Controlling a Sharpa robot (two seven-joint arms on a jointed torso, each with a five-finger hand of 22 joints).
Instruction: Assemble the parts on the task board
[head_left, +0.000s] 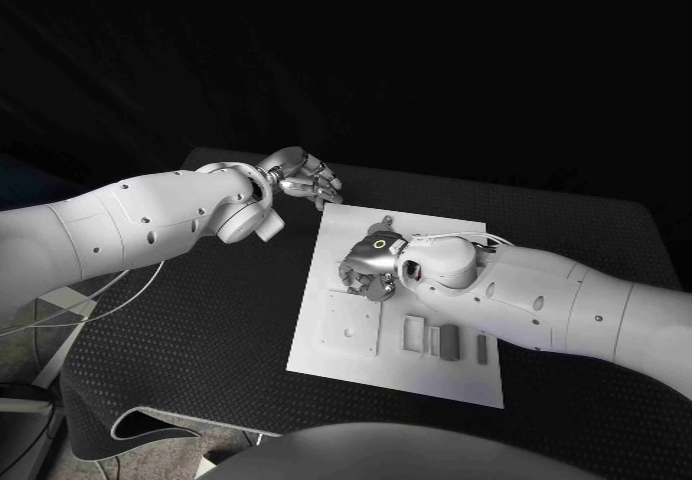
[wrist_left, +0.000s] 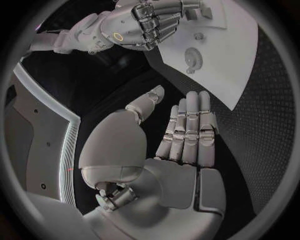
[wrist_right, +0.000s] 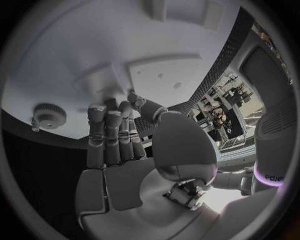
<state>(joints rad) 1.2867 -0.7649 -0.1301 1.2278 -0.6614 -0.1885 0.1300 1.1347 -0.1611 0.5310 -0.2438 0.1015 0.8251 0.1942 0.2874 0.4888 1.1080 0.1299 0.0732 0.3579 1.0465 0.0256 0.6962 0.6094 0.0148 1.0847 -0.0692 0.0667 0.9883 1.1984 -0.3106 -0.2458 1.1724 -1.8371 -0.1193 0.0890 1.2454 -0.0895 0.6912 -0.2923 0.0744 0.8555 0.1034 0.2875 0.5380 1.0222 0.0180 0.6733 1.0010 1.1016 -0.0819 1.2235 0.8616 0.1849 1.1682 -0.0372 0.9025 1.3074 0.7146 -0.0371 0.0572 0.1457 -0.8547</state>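
Observation:
The white task board (head_left: 433, 375) lies in the middle of the black table. My right hand (head_left: 369, 266) hangs low over the board's middle, fingertips pointing down near a square raised plate (head_left: 351, 322). In the right wrist view its fingers (wrist_right: 112, 131) reach straight toward a raised block (wrist_right: 103, 80), and I see nothing between them. A round toothed part (wrist_right: 49, 116) sits on the board beside them. My left hand (head_left: 303, 178) hovers over the table just off the board's far left corner, with its fingers (wrist_left: 187, 127) straight and holding nothing.
Three grey oblong parts (head_left: 446, 342) lie in a row on the board's near half. Two round parts (wrist_left: 194, 59) sit at the board's far end, close to my left hand. Black table (head_left: 188, 330) surrounds the board on every side.

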